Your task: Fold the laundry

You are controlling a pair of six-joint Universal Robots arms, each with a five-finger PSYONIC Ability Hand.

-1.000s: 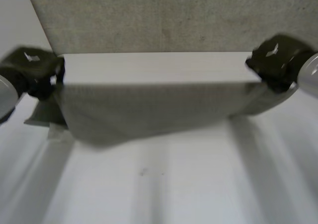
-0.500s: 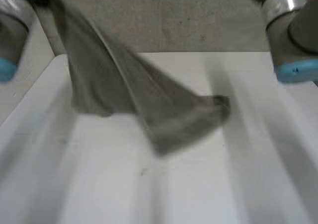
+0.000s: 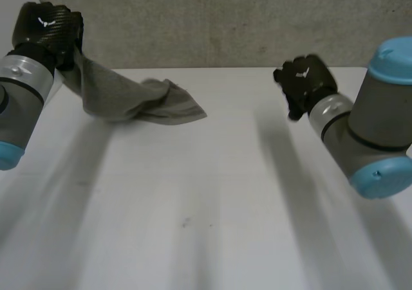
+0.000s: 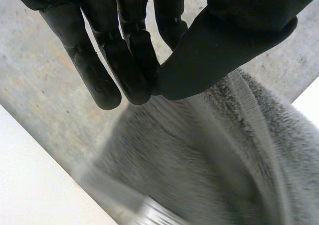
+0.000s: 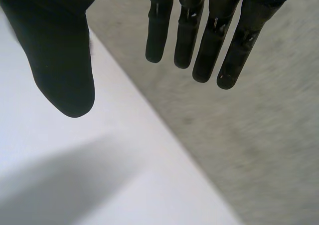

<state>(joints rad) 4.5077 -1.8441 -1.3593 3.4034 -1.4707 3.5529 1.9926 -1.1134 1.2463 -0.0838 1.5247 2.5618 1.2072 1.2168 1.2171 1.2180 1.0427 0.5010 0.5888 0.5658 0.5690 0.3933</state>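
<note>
Grey cloth hangs from the left robot hand, which is raised at the far left of the white surface. From that robot hand the cloth slopes down in a bunched fold, and its lower end lies on the surface near the far edge, reaching toward the middle. In the left wrist view the thumb presses against the fingers with part of the cloth pinched between them, and the rest of the fabric falls away beneath the palm; whether it is a corner or an edge that is pinched I cannot tell. The right robot hand is well apart from the cloth, over the far right part of the surface, and touches nothing. Its own wrist view shows its fingers straight and side by side, its thumb spread away from them, with nothing between. Beyond the far edge of the surface stands a rough grey backdrop.
</note>
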